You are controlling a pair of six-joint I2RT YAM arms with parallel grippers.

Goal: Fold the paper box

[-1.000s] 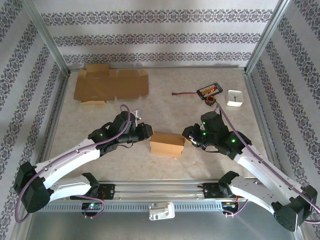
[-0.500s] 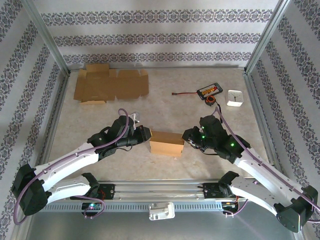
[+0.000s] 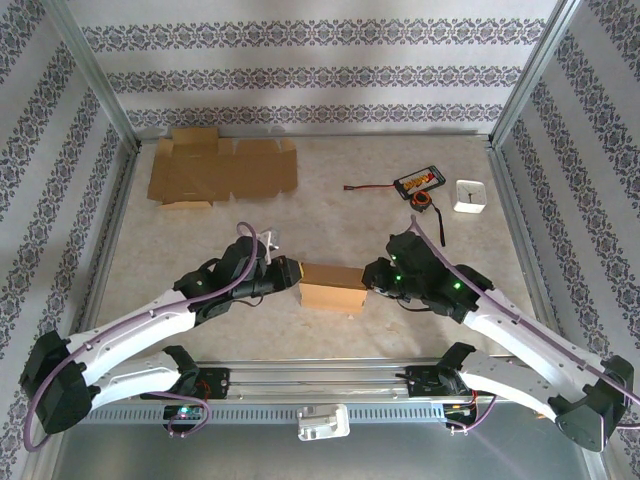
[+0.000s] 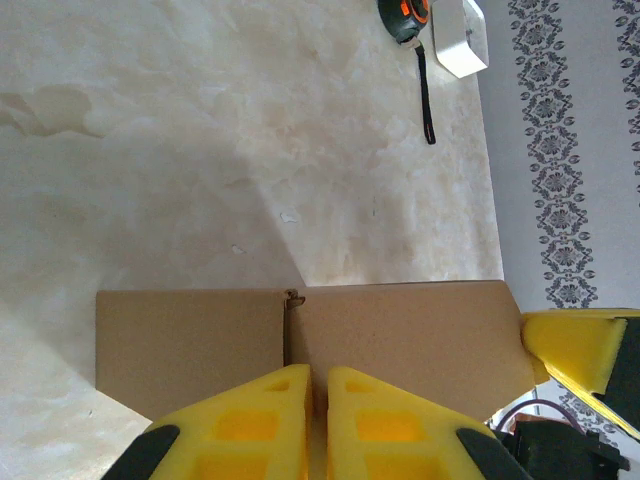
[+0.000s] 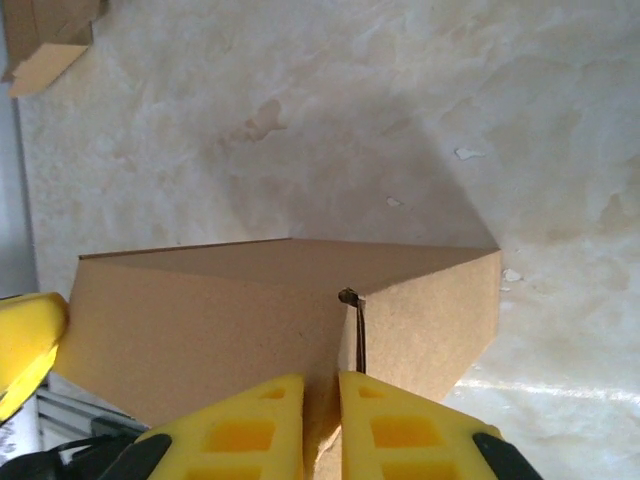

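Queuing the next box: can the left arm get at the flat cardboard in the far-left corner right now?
Probably, but not right away. The left fingers are pinched on the box; once released, bare table lies between them and the cardboard, with nothing in the way.

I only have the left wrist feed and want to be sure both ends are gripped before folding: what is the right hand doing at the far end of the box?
Observer: In the right wrist view, the right hand has its fingers closed on a thin cardboard edge of the paper box, beside a seam.
Operator: Where does the box sit relative to the arms?
Observer: From above, it rests mid-table, with the left hand at one end and the right hand at the other.
Operator: Any other cardboard around?
Observer: Yes, a flat unfolded cardboard sheet lies in the far left corner.
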